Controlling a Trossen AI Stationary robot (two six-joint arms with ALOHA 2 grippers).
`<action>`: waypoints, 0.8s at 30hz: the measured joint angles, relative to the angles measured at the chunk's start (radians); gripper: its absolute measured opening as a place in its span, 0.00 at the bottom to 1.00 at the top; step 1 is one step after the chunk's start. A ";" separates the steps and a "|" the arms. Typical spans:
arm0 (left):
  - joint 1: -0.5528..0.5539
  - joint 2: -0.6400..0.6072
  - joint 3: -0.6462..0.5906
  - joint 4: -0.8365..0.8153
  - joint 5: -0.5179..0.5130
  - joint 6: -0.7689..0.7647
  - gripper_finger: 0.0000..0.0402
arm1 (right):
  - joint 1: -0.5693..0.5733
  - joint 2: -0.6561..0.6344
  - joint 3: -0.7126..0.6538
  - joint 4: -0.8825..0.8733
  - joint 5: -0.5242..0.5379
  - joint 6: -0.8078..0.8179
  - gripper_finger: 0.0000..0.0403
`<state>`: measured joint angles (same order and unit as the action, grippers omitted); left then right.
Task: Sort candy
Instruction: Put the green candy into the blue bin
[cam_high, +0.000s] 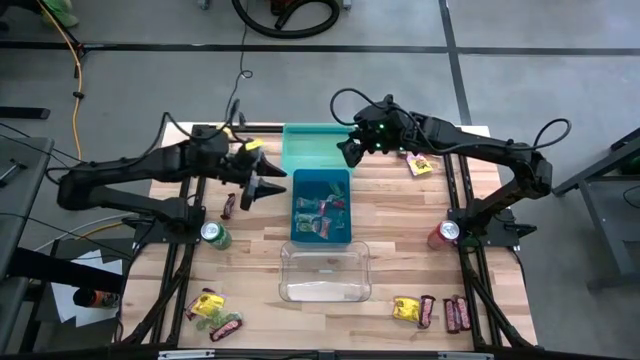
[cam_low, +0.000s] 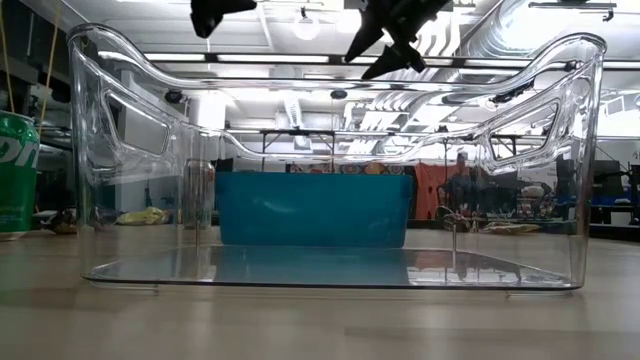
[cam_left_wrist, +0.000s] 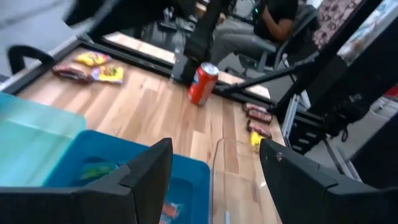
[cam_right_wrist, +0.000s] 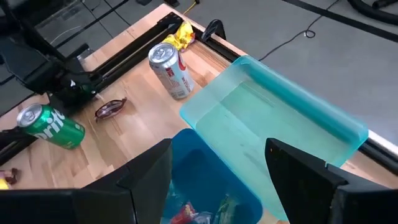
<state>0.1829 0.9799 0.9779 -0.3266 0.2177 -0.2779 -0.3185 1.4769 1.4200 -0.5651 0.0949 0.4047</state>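
While both open, empty end effectors hover beside the blue bin (cam_high: 321, 237), the left end effector (cam_high: 262, 186) sits nearest the dark candy bar (cam_high: 228, 206) lying lengthwise just beneath it, the right end effector (cam_high: 350, 150) farther off.

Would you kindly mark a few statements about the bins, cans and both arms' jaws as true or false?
1. The blue bin holds candy. True.
2. The clear bin is full of candy. False: it is empty.
3. The left gripper grips a yellow packet. False: its jaws are open and empty.
4. The right gripper hovers by the teal bin, jaws open. True.
5. A green can stands on the table's left side. True.
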 joint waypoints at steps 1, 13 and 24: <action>0.000 -0.007 0.000 -0.001 -0.008 0.000 0.57 | 0.006 0.000 0.000 0.000 0.000 0.007 0.63; 0.000 -0.010 0.000 0.001 -0.034 -0.095 0.57 | 0.114 0.000 0.000 -0.006 -0.001 -0.069 0.63; -0.070 -0.010 0.000 0.047 -0.229 -0.220 0.56 | 0.178 0.000 0.000 -0.043 -0.002 -0.222 0.63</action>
<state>0.1133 0.9703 0.9779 -0.2795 -0.0110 -0.4976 -0.1403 1.4773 1.4200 -0.6083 0.0933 0.1828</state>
